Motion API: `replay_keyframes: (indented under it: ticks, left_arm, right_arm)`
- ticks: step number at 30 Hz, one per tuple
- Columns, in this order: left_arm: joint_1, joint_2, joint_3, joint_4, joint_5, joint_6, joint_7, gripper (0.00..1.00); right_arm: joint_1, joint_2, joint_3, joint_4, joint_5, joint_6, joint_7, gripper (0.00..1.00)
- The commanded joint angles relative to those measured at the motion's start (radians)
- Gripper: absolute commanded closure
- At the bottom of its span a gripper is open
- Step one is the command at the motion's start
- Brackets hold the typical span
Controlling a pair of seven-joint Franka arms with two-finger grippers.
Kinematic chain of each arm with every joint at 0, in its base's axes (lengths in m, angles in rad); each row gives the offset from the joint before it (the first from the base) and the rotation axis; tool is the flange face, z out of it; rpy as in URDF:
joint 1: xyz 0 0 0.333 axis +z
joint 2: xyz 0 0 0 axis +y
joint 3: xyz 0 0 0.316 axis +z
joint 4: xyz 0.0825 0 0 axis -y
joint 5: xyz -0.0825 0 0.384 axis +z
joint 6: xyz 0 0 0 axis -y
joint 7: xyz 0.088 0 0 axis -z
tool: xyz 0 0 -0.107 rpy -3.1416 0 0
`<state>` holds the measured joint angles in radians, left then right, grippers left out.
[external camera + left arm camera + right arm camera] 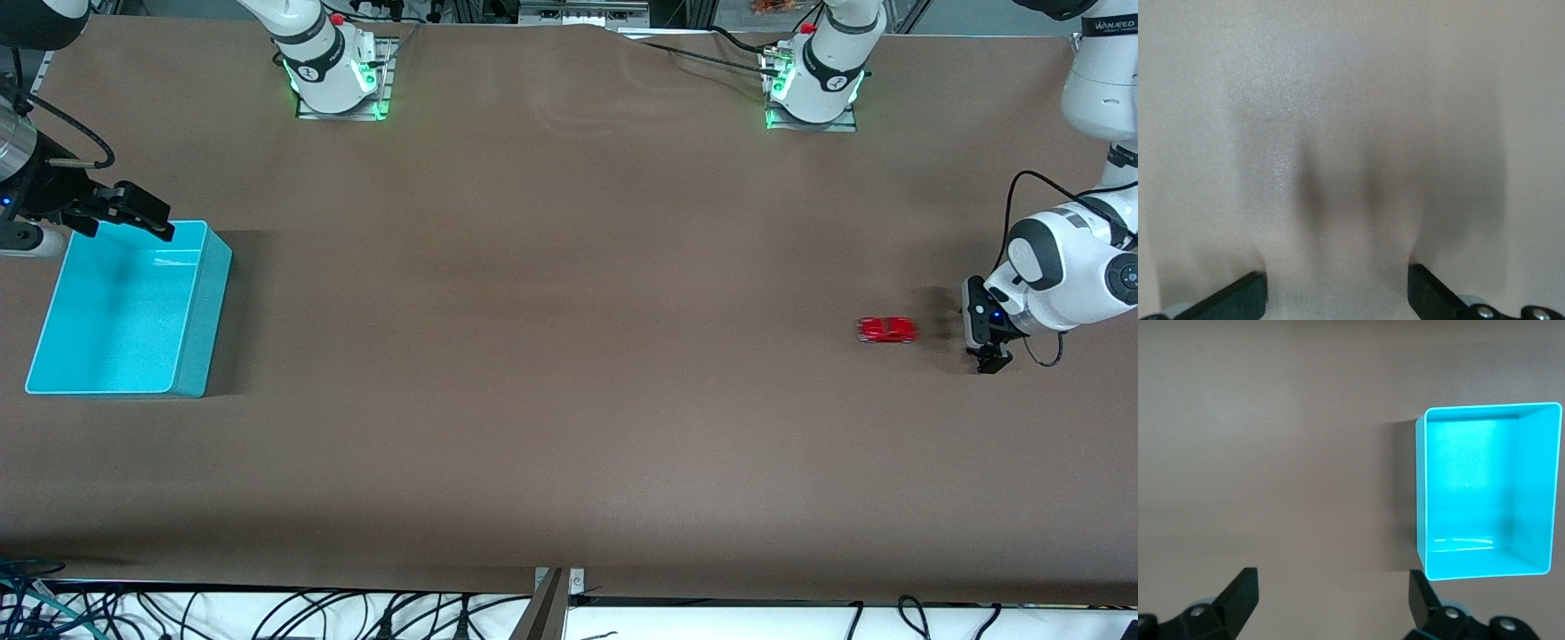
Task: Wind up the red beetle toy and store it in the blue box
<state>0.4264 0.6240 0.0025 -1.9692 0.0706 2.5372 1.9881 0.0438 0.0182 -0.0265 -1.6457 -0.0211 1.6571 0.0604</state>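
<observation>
Red beetle toy (887,330): alone on the brown desk (551,356) toward the left arm's end, well apart from the blue box; probably light, hard-shelled, glossy, so likely slippery and prone to roll on its wheels.
Suggested hold: across the flanks of the rounded body, low and centred.
Left gripper (989,356): low, just beside the toy, jaws parted wide over bare desk, holding nothing.
Blue box (204,293): at the right arm's end, empty, open-topped.
Right gripper (133,213): waiting above the box's rim, jaws wide, empty.
</observation>
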Motion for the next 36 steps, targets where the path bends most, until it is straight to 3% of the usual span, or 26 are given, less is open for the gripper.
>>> replay_keyframes:
  ticks: [1,36]
  left_arm:
    - [0.0,0.002,0.002,0.009,0.003,0.0,0.017,0.0]
    - [0.0,-0.035,0.001,0.007,0.005,0.0,0.018,0.0]
  right_arm:
    - [0.001,-0.006,0.002,0.014,0.003,-0.017,-0.004,0.0]
    - [0.014,0.016,0.002,0.035,0.001,-0.022,-0.019,0.0]
